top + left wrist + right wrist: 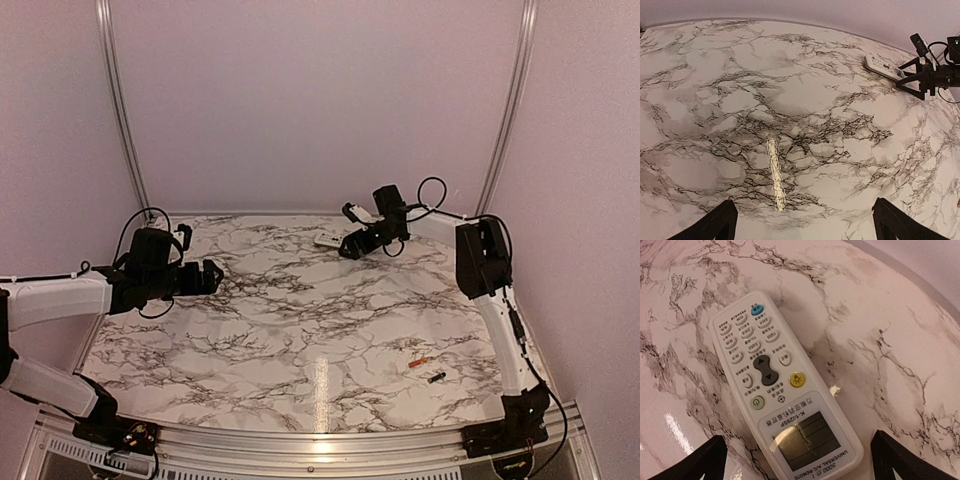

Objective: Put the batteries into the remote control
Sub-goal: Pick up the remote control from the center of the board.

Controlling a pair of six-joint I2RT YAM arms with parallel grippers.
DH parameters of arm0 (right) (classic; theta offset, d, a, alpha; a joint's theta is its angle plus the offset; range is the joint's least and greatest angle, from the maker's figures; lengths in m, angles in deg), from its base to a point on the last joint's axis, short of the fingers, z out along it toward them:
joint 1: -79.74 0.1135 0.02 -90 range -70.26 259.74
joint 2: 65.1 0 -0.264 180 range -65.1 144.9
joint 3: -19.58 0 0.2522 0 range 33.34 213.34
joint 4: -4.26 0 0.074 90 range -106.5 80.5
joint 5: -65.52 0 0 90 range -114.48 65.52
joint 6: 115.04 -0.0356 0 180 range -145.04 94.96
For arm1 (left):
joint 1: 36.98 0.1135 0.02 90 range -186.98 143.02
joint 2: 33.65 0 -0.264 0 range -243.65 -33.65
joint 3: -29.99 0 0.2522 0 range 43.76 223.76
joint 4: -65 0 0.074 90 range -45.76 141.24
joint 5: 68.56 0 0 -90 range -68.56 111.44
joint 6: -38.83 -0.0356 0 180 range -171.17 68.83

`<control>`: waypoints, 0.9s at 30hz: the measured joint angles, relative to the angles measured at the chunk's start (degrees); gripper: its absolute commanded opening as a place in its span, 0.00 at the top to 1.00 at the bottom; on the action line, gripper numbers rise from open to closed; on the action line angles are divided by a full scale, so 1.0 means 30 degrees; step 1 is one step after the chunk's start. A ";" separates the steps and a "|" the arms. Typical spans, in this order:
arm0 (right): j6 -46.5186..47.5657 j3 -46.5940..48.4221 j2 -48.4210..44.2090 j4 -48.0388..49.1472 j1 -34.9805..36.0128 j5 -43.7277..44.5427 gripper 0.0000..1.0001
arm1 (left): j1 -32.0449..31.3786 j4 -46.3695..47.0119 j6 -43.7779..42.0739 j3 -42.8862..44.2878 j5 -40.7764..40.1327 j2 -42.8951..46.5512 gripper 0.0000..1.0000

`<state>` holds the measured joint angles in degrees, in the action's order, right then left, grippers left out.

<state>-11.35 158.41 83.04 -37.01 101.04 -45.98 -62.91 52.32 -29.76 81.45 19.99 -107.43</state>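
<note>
We are holding our left fingers spread open above the desk | our right fingers are hanging open either side of the remote control, which is lying buttons-up near the far edge | orange-red battery and dark battery are lying side by side near the right arm's base, well apart from the remote control

The right gripper hovered at the remote control near the far edge of the marble table, while an orange-red battery and a dark battery lay side by side at the near right.
</note>
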 measured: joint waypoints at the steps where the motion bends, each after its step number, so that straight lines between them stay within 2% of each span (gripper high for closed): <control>1: 0.0000 0.0219 0.0131 -0.0029 0.0000 -0.0073 0.02 | 0.0000 -0.0022 0.0000 0.0000 -0.0007 0.0058 0.01; 8: 0.0168 0.1938 0.1137 -0.0583 0.0000 -0.0619 0.08 | 0.0000 -0.0022 0.0000 0.0000 -0.0015 0.0597 0.01; 14: 0.0780 0.2229 0.1319 -0.0823 0.0051 -0.0867 0.26 | 0.0000 -0.0015 0.0007 0.0000 -0.0015 0.0612 0.01; 21: 0.1712 0.2346 0.1326 -0.1297 0.0619 0.0066 0.37 | 0.0000 0.0066 0.0007 0.0000 0.0182 0.0663 0.01; 27: 0.2142 0.2353 0.1297 -0.1384 0.1319 0.0947 0.61 | 0.0000 0.0153 0.0073 0.0000 0.0321 0.1333 0.01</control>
<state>-4.92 165.47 86.93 -41.16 105.00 -43.13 -62.91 52.78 -29.54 81.45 20.95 -103.43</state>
